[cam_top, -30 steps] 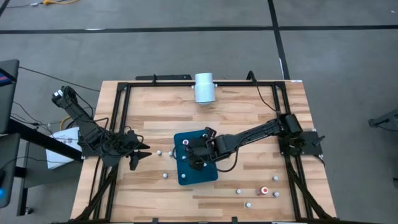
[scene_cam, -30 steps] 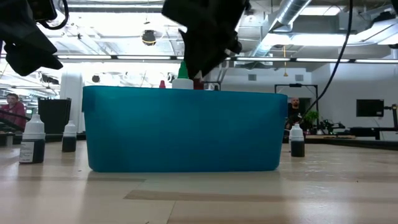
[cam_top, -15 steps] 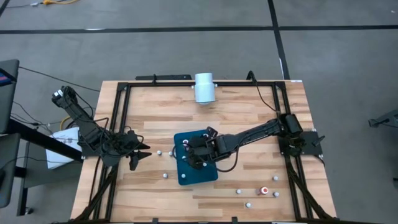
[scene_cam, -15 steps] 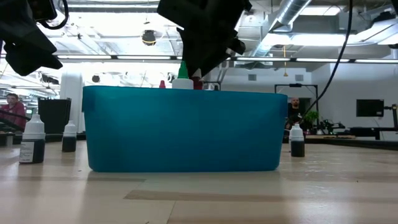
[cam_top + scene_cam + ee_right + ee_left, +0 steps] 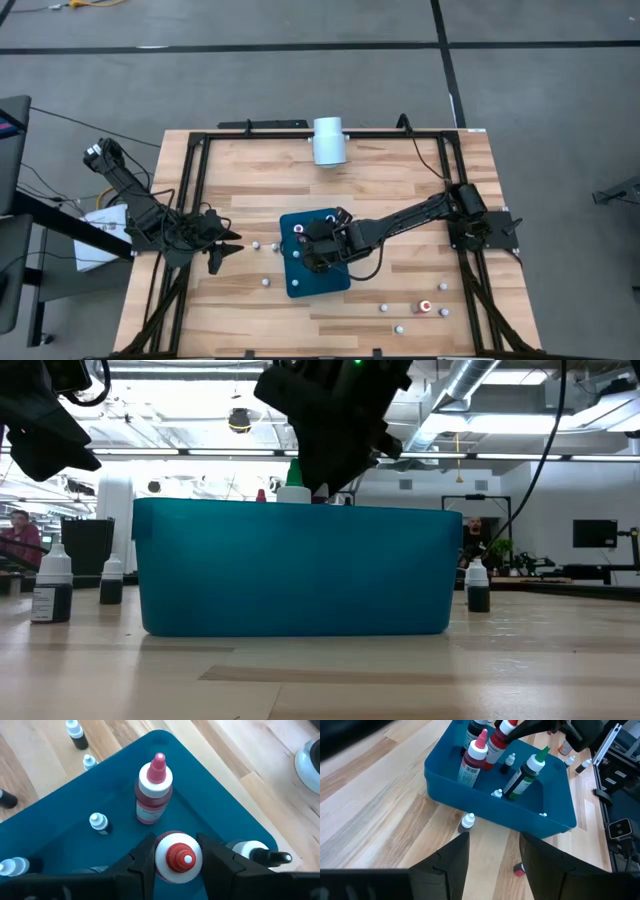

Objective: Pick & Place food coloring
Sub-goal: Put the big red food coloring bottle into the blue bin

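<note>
A pale wooden worktop (image 5: 400, 185) framed in black rails sits on a grey floor, with a white cylinder (image 5: 328, 140) near its far edge. At its middle stands a teal rectangular plastic tray (image 5: 296, 281) already holding several food coloring bottles: a pink-tipped red one (image 5: 153, 790), a green-tipped dark one (image 5: 524, 774) and a few tiny white-capped ones. The right gripper (image 5: 175, 856) hangs over the tray, its jaws closed on a red-capped food coloring bottle (image 5: 178, 856), so the placing step seems to be in hand. The next move likely calls for parting the jaws to let go of the bottle, already lowered into the tray. The left gripper (image 5: 492, 860) waits over the worktop's left side, jaws apart and empty. More small bottles (image 5: 424, 306) stand loose on the worktop near the tray and toward the near right corner.
</note>
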Motion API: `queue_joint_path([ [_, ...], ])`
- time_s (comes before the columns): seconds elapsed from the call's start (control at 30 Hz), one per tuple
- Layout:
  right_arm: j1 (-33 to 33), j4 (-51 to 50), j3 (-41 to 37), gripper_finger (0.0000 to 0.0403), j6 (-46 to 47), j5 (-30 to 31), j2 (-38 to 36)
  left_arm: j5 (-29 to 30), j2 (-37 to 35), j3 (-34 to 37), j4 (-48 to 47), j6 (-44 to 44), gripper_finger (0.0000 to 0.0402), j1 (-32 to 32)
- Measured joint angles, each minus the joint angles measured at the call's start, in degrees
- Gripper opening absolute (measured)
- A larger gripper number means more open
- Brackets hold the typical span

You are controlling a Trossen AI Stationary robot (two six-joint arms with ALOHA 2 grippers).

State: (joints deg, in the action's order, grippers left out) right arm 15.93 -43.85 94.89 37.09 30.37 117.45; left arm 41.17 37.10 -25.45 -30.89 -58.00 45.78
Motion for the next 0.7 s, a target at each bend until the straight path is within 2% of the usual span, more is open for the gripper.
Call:
queue_joint_path([
  [0.7,-0.05,0.57,-0.22,0.0114,1.93,1.35,0.09,-0.04,0.01,0.0,0.04,0.28,0.0165,0.0],
])
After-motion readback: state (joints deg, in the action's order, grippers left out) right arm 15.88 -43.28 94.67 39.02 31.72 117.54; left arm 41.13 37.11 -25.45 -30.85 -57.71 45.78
